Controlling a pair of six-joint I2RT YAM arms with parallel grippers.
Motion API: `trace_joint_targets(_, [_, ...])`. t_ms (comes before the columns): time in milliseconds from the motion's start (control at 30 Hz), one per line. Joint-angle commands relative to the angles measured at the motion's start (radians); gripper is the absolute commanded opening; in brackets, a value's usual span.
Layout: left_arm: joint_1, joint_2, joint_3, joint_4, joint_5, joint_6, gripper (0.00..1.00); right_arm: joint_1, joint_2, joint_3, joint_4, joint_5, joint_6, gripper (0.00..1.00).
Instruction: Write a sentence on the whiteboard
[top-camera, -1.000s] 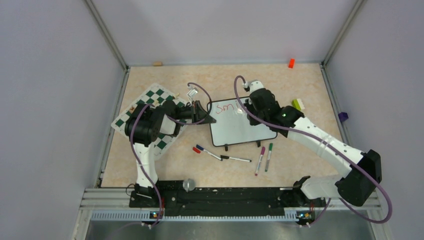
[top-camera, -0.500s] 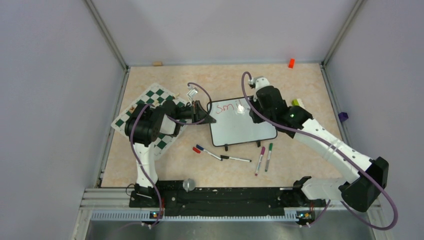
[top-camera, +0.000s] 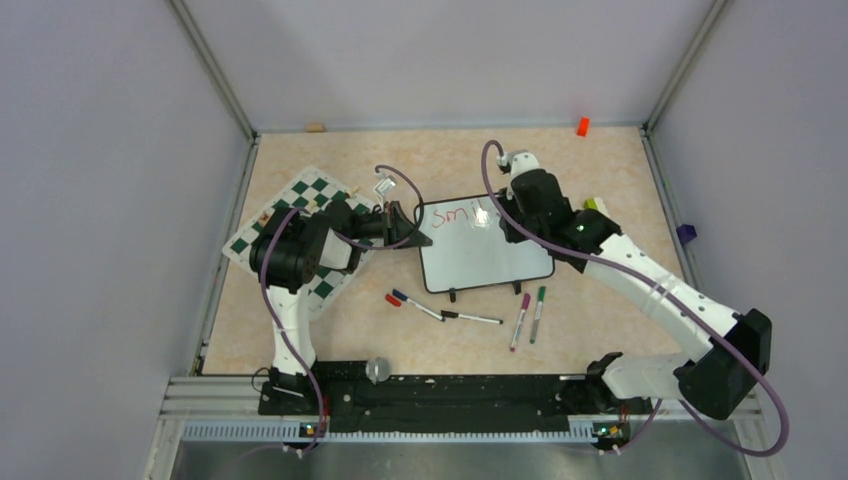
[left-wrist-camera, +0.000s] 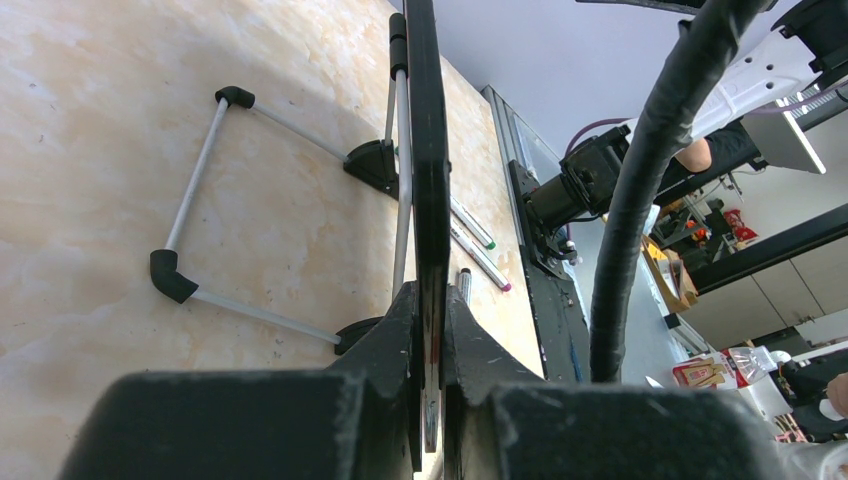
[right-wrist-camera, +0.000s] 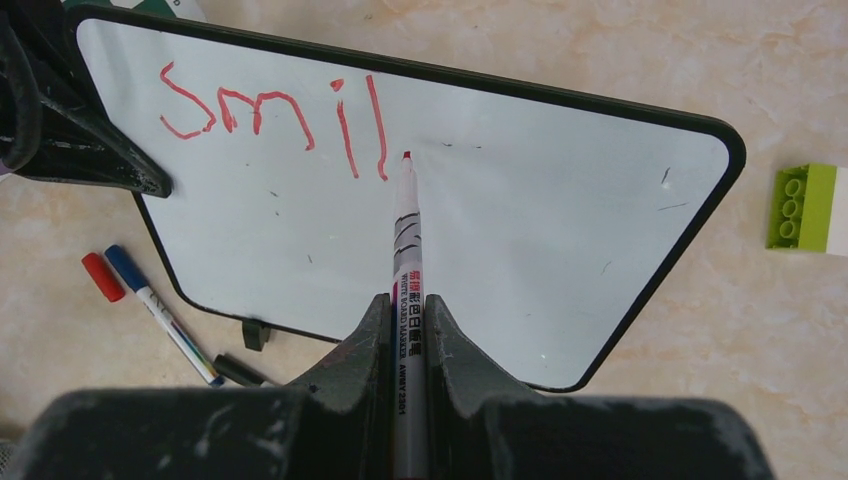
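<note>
A small glossy white whiteboard (top-camera: 487, 252) with rounded corners, a thin black frame and black feet lies at the centre of the top view, on the tan table. Red handwritten lettering (right-wrist-camera: 270, 118) reading "Smil" runs along its upper left part in the right wrist view; the rest of the surface is bare except for faint dark specks. The left gripper (left-wrist-camera: 430, 300) is pinched onto the board's left edge. The right gripper (right-wrist-camera: 407, 322) is clamped on a white marker with a red tip (right-wrist-camera: 405, 235), the tip just right of the "l"; I cannot tell whether it touches. Several loose capped markers (top-camera: 470, 318) lie below the board.
</note>
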Motion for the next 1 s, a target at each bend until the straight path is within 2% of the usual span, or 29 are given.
trace_joint_targets(0, [-0.009,-0.011,0.002,0.075,0.057,-0.025,0.0,-0.01,0.017,0.041,0.05,0.005,-0.003,0.0])
trace_joint_targets(333, [-0.009,-0.01,0.004,0.075,0.057,-0.025,0.0,-0.01,0.046,0.032,0.057,-0.006,-0.007,0.0])
trace_joint_targets(967, [-0.01,-0.012,0.002,0.075,0.057,-0.025,0.0,-0.026,0.038,0.027,0.028,0.082,-0.001,0.0])
